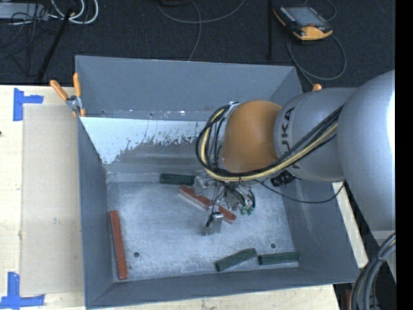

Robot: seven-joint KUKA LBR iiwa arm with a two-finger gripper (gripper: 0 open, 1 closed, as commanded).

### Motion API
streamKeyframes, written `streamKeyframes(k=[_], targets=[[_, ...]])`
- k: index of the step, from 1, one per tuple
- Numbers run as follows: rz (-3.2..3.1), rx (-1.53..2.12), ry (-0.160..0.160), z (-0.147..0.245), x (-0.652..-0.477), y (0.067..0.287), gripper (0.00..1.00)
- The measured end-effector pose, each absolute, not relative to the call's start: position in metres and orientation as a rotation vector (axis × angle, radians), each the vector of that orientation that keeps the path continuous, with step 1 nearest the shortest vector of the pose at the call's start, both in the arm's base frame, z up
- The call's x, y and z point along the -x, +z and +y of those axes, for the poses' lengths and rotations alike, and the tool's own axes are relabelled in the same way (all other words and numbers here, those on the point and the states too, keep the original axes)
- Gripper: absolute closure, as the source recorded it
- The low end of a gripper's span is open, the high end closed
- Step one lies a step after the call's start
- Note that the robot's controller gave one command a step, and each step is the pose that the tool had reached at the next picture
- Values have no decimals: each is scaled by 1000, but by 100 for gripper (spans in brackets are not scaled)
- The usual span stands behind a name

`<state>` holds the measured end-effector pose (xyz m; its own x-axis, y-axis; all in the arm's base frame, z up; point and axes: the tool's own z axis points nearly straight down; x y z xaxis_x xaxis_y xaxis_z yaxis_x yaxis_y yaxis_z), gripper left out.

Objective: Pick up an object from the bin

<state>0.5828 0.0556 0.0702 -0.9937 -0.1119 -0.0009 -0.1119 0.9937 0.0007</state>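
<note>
Arm [361, 141], gripper [213, 223] mid-bin beside reddish stick [193, 198]

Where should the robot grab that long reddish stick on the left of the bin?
Probably at its middle, coming straight down from above and closing across its narrow width. The reddish stick lies flat and alone on the bin floor, long and thin, so a middle grip should keep it balanced.

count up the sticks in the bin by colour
dark green sticks: 3
red-brown sticks: 2 (one along the left side, one under the tool, partly hidden, so there may be another there)
total: 5
</note>
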Motion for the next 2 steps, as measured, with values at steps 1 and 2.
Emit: streamKeyframes(k=[1,2], targets=[[3135,175,3,56,-583,72,100],[3007,887,0,80,-576,220,100]])
